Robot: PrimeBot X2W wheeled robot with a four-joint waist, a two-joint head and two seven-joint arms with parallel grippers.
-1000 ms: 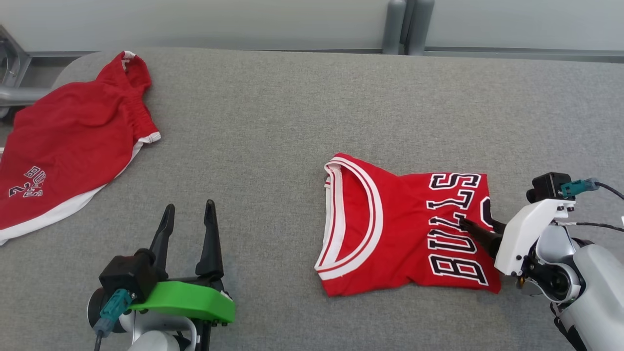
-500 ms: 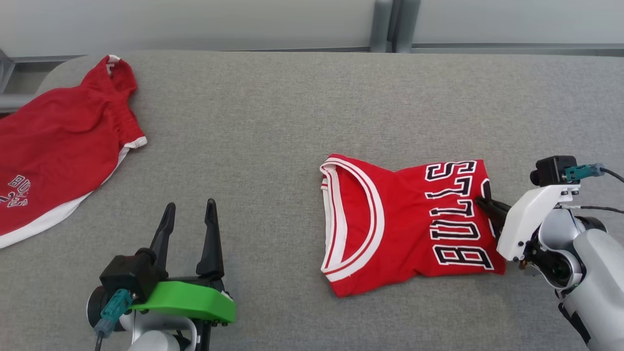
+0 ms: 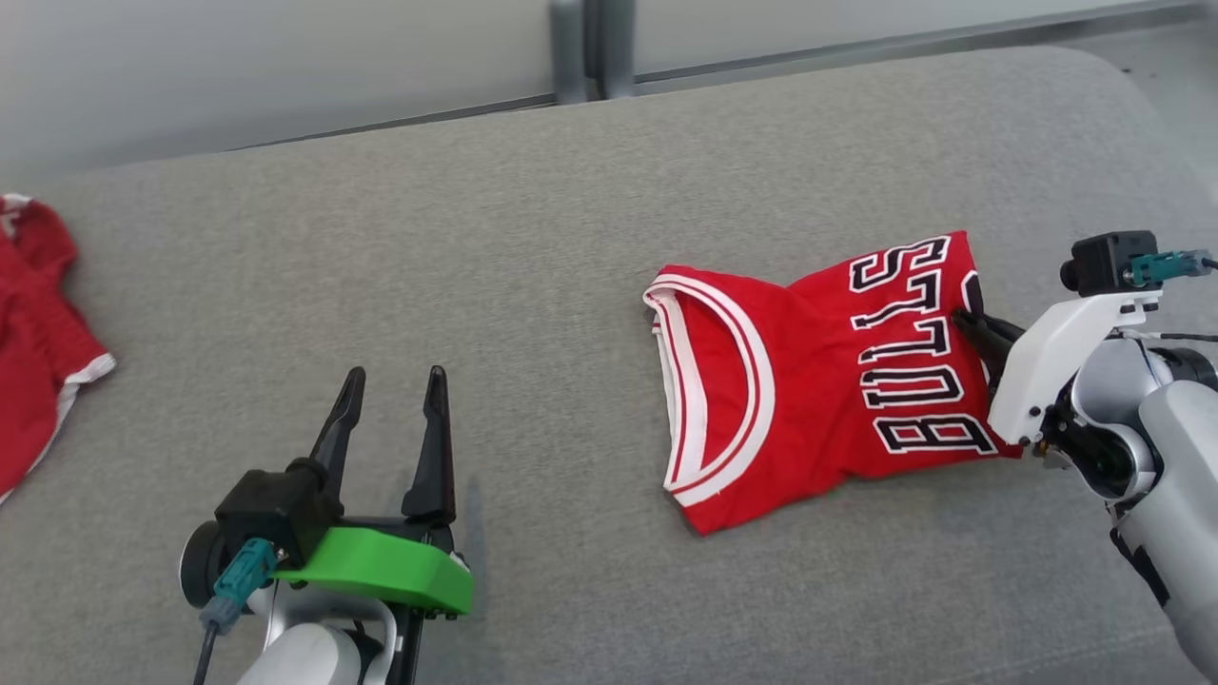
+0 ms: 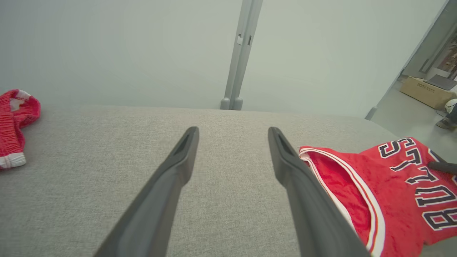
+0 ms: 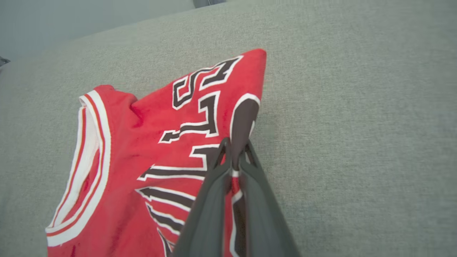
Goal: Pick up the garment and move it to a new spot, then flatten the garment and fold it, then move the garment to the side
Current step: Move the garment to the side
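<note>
At the far left edge of the head view, red shorts (image 3: 38,381) with a white hem lie partly out of frame on the grey, cloth-covered desk (image 3: 476,266). In the lower left the left gripper (image 3: 395,373) sits over bare cloth, its jaws wide apart and holding nothing. The weave of the desk is plain and even, with no marks across the middle.

Behind its far edge runs a pale grey wall (image 3: 285,67), split at the upper centre by a grey upright post (image 3: 580,48).

Right of centre lies the jersey (image 3: 828,381), folded, red with a white-trimmed neckline turned toward the left and black lettering toward the right. At its right edge the right gripper (image 3: 961,319) has its jaws clamped together on the fabric beside the lettering. The right wrist view shows the cloth pinched between them.

The desk's far right corner is rounded. Past it, at the right of the left wrist view, a cardboard box (image 4: 426,92) stands on a grey floor (image 4: 400,117).
</note>
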